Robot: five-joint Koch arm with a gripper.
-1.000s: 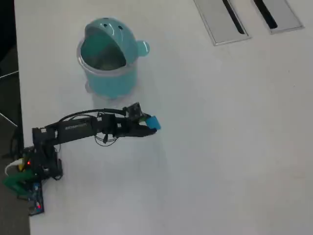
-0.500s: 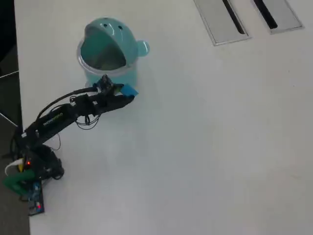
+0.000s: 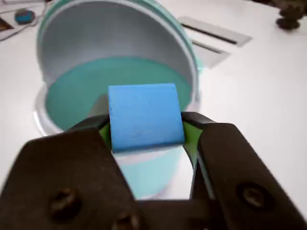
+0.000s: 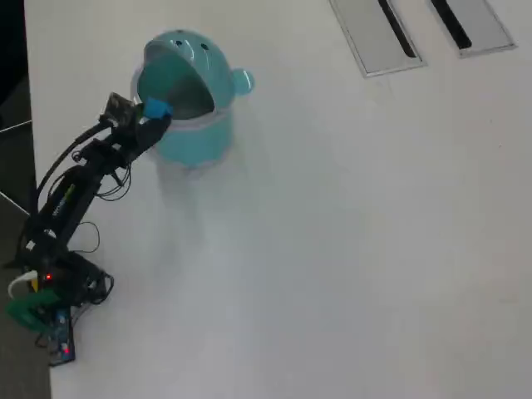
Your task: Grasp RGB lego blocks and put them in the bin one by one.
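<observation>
While the blue lego block (image 3: pixel 145 116), a smooth matte cube with crisp edges, is clamped between the black jaws of the gripper (image 3: pixel 146 139), it is held at the rim of the round teal bin (image 4: pixel 195 137). Its domed lid is seen tipped back, the pale inside exposed. The bin is placed near the white worktop's (image 4: pixel 349 249) far left corner in the overhead view.

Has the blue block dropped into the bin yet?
No, the blue block sits clamped in the hand at the bin opening.
</observation>
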